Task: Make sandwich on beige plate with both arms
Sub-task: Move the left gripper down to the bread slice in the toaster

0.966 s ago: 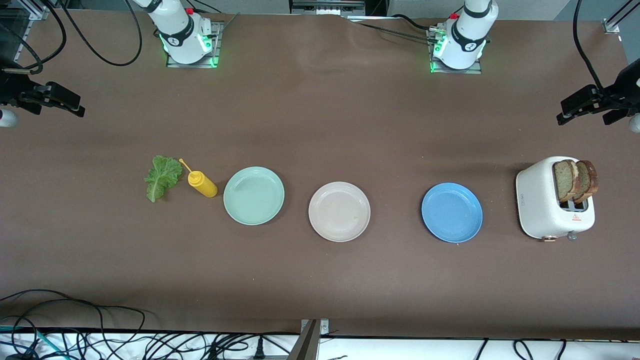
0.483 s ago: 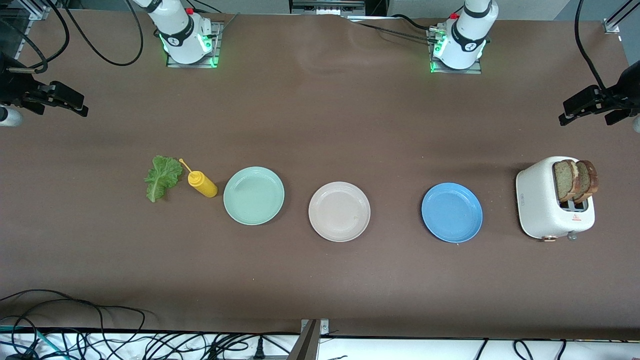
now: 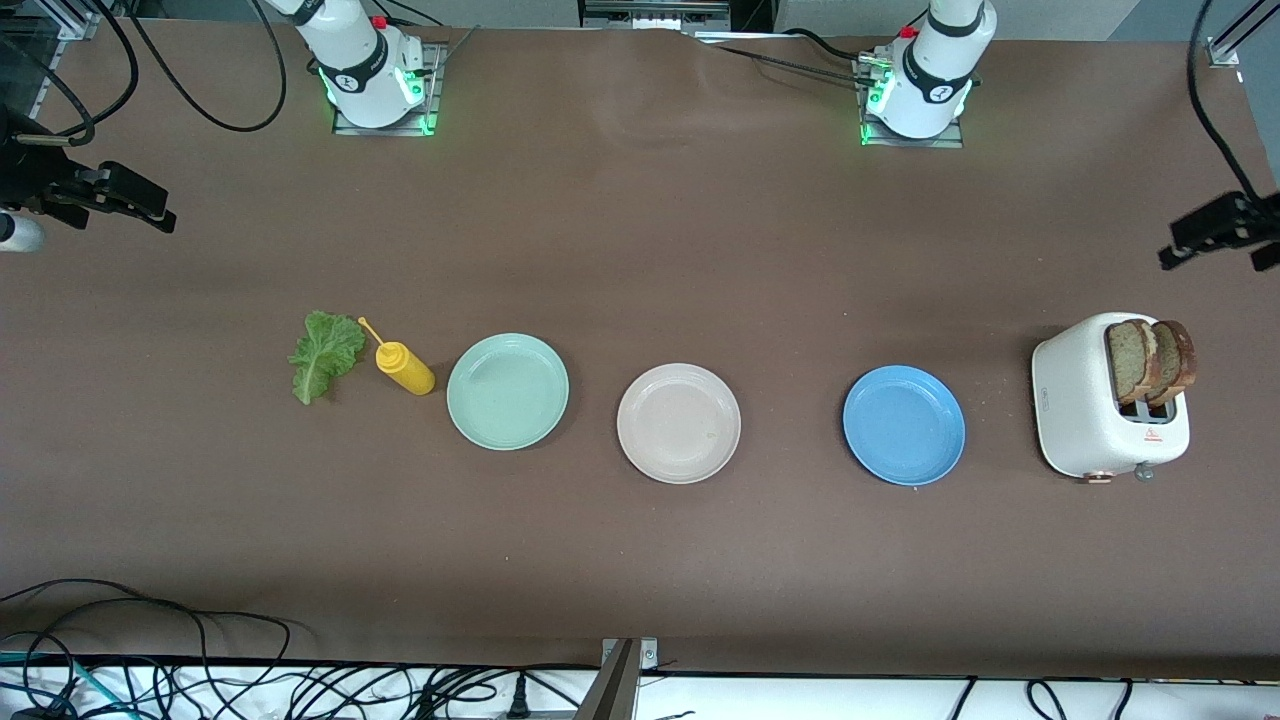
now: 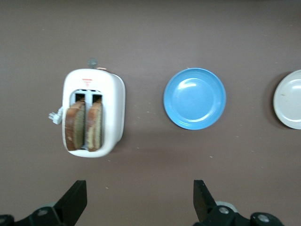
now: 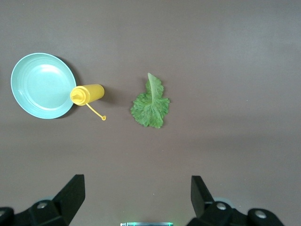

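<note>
Beige plate (image 3: 679,423) sits bare between two other plates. Bread slices (image 3: 1150,360) stand in the toaster (image 3: 1085,410); lettuce (image 3: 325,354) lies on the table. Left gripper (image 4: 138,200) and right gripper (image 5: 137,195) hover wide open, empty.

White rounded arm bases (image 3: 365,70) wearing black joint bands, green lights glowing at their feet, black cables trailing, black angular grippers (image 4: 136,207) showing.
</note>
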